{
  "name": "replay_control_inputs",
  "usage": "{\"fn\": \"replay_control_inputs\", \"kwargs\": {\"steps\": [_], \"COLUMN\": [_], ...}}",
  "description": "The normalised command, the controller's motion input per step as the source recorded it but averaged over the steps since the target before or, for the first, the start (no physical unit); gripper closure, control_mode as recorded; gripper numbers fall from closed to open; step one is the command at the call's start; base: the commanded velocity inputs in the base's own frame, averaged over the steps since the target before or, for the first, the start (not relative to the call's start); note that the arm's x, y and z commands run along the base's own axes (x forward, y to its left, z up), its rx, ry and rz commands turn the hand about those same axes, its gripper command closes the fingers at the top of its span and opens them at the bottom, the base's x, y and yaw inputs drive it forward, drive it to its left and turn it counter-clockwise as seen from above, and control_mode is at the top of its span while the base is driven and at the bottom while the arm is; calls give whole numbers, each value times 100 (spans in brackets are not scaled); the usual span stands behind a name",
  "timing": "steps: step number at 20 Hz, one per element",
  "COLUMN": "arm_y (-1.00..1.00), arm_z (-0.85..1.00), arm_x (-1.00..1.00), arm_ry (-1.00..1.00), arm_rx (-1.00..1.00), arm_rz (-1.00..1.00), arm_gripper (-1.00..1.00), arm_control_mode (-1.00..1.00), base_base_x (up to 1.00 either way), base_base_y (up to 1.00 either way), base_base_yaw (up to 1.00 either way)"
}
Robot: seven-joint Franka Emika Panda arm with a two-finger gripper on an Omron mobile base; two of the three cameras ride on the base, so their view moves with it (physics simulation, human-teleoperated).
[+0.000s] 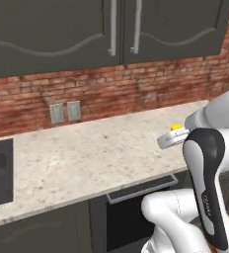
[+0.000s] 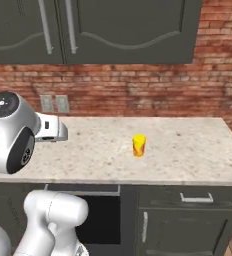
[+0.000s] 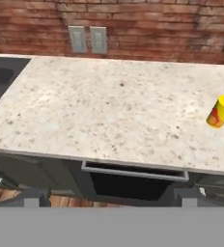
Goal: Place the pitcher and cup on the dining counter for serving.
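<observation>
- The cup [image 2: 139,145] stands upright on the stone counter [image 2: 188,150] under the brick wall [image 2: 138,95], right of centre in the right base view and clear of both the near and far edges. In the hand view it sits at the right margin [image 3: 221,111]; the left base view shows only its yellow top [image 1: 176,127] behind the arm.
- The gripper [image 3: 109,200] is held back from the counter's near edge, above the cabinet fronts. Its dark tips stand wide apart near the bottom of the hand view, with nothing between them; the hand is spread and empty.
- A dark sink [image 3: 0,79] occupies the far left of the counter, and two wall outlets [image 3: 88,39] sit on the brick behind.
- Judged stage: the approach to the cup has not started.
- Risk: the cup lies well off the hand's centre line, so a straight advance would miss it, and one finger could clip its side and tip it.
- Risk: the cup is small and light-looking; a descent too low would strike the stone, and a closure too high would pinch only the rim and let it slip.
- Risk: this is not the serving counter; the carry still lies ahead, and a weak grip could fail there.
</observation>
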Motion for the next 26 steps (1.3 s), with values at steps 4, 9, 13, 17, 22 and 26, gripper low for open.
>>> {"fn": "replay_control_inputs", "kwargs": {"steps": [4, 9, 13, 17, 22, 26], "arm_y": [0, 0, 0, 0, 0, 0], "arm_z": [0, 0, 0, 0, 0, 0], "arm_x": [0, 0, 0, 0, 0, 0], "arm_ry": [0, 0, 0, 0, 0, 0], "arm_rx": [0, 0, 0, 0, 0, 0], "arm_rz": [0, 0, 0, 0, 0, 0], "arm_gripper": [-100, -100, -100, -100, -100, -100], "arm_control_mode": [100, 100, 100, 100, 100, 100], "base_base_x": [16, 30, 25, 11, 14, 29], "base_base_y": [-99, -90, -71, -33, -10, 0], "base_base_yaw": [-17, -7, 6, 32, 34, 13]}}
